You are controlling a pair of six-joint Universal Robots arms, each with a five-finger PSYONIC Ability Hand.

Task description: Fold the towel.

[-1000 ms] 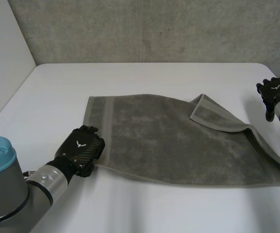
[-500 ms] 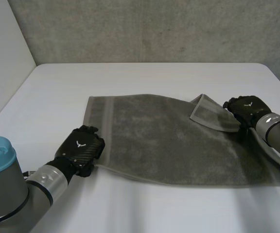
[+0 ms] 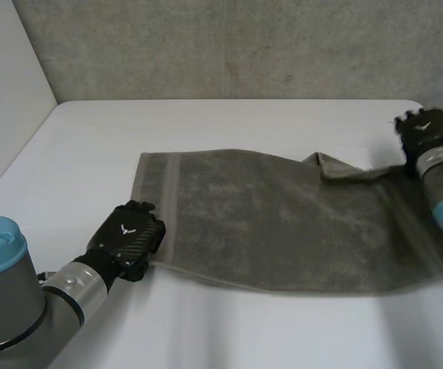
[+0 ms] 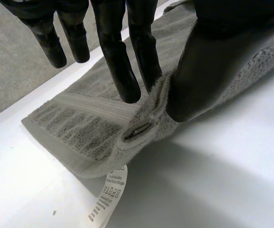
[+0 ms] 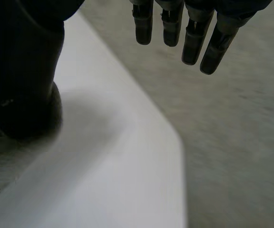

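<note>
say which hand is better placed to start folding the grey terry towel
Left: the left hand pinches the grey towel's near corner between thumb and fingers; the right hand hangs open, gripping nothing.

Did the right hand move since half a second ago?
Yes. The right hand has left the towel and gone toward the far right corner of the table.

Head view down over table [image 3: 229, 115], left wrist view close, sharing towel [image 3: 283, 223]

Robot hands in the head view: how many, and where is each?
2. The left hand pinches the towel's near left corner; the right hand is by the table's far right corner, fingers straight.
</note>
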